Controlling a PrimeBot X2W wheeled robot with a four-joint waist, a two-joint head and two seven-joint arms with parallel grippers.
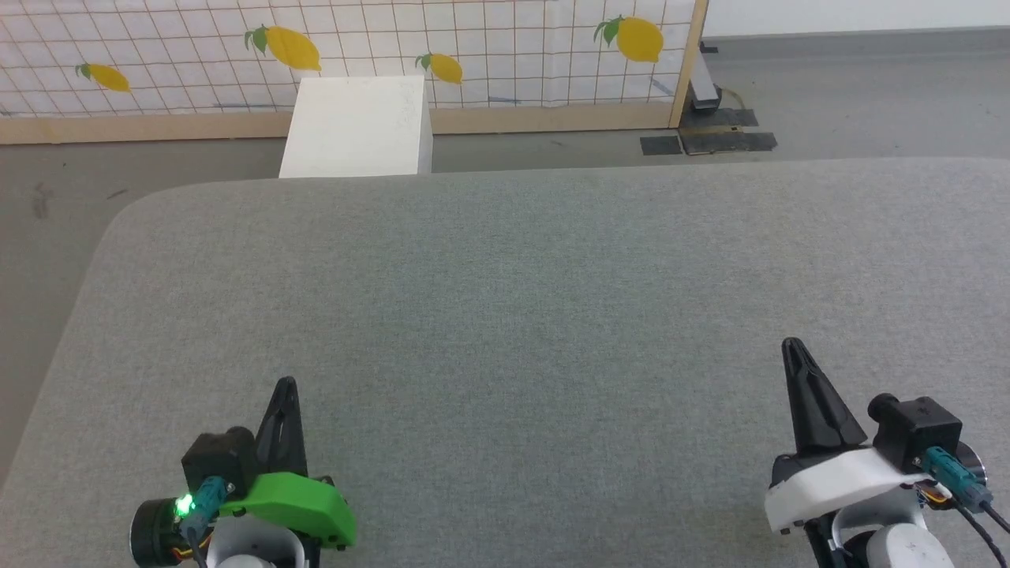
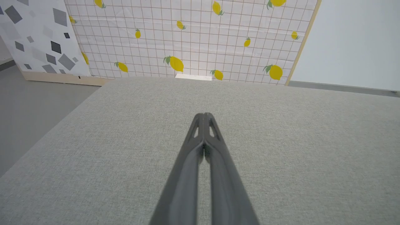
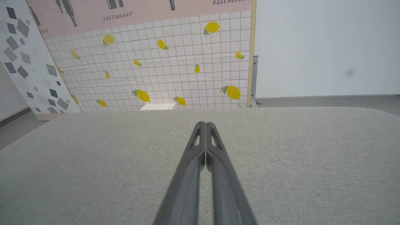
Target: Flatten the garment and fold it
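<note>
Head view gives you both claws low over a wide grey woven-fabric tabletop (image 1: 505, 276) with rounded corners. Your left claw (image 1: 286, 386), mounted on a bright green plastic wrist housing (image 1: 296, 505), has its two long dark fingers pressed together to a single point and holds nothing. Your right claw (image 1: 791, 349), on a white plastic wrist housing (image 1: 836, 477), is closed the same way and is just as empty. The two sit well apart, both pointing away from you across the cloth.

Ahead of the left claw, past the table's far edge, a plain white rectangular block (image 1: 355, 126) stands on the grey floor (image 1: 47, 197). Behind the block runs a white grid-patterned panel printed with yellow lemons (image 1: 505, 47), set in a pale wooden frame. Ahead of the right claw and slightly to its left, flat dark patches (image 1: 710, 142) lie on the floor by the panel's end.

Left wrist view shows you the left claw (image 2: 203, 118) with its tips meeting over bare cloth. Far ahead and to its left leans a white board scattered with grey squares (image 2: 37, 37).

Right wrist view shows the right claw (image 3: 204, 125) likewise tight together. Ahead of it, above the lemon panel, is a pink poster lettered RESTAURANT (image 3: 140, 12), and a plain white wall (image 3: 325, 47) is ahead to its right.

Where the garment lies, you cannot tell from these views.
</note>
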